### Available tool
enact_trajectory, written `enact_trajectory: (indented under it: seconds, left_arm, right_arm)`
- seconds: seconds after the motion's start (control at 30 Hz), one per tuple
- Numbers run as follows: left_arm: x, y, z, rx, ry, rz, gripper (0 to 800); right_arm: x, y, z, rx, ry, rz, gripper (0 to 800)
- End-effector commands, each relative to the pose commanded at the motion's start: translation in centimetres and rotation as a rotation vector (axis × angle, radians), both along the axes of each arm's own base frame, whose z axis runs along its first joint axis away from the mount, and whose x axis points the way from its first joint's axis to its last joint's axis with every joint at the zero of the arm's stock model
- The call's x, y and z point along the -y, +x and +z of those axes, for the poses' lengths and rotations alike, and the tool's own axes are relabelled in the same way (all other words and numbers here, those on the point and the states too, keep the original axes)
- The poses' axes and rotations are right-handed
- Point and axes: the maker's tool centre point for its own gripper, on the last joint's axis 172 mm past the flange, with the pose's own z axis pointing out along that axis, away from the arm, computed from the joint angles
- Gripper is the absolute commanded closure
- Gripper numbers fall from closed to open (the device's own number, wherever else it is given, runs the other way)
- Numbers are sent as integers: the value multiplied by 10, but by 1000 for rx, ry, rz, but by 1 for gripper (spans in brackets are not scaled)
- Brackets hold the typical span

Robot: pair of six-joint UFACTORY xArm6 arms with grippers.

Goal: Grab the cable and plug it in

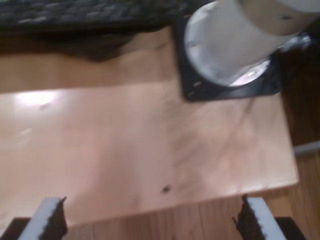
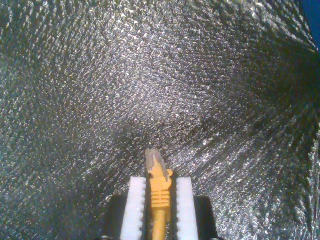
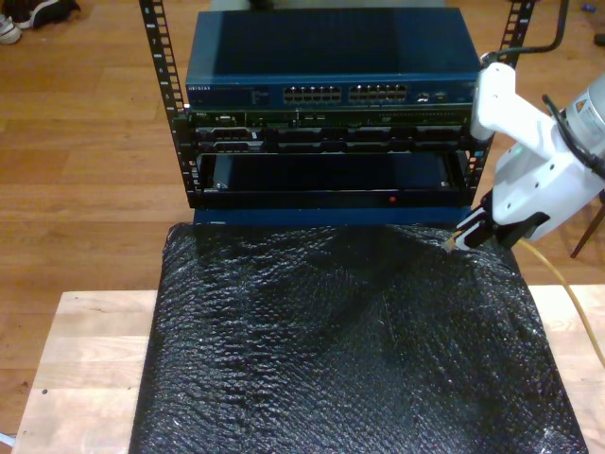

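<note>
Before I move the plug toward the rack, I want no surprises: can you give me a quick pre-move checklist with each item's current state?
1. Cable held: ok. My second gripper is shut on the yellow cable.
2. Plug exposed: ok. The clear plug sticks out past the white fingers.
3. Plug pointing at the ports: no. In the exterior view my second gripper sits over the black bubble-wrap mat, below and to the exterior view's right of the blue switch.
4. Free port chosen: cannot tell. The port rows are too small to read.
5. My first gripper clear: ok. Open, over a bare wooden board.
</note>
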Motion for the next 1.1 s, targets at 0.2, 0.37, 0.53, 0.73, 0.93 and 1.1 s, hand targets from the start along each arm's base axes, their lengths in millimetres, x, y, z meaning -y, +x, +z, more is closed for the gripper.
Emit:
enact_trajectory:
  seconds: [0.2,0.37,0.53,0.73,0.93,1.1]
  left_arm:
    - [12,-43,-12,-32,-25,2,1]
    - [35,-72,-27,-55,-64,-23,1]
    - [44,-92,-44,-67,-48,-25,1]
    - [52,-115,-64,-99,-43,-4,1]
    - [58,-121,-83,-88,-3,-20,1]
    - [62,-132,-97,-95,26,-51,1]
  right_arm:
    - [0,-4,-6,-14,0,0,800]
    - [1,-7,-12,-28,-1,-2,800]
    - [0,-8,-12,-28,-1,0,800]
    - [0,-8,-13,-29,-1,0,800]
    - [1,-12,-18,-40,0,-2,800]
    - [1,-13,-19,-42,-1,0,800]
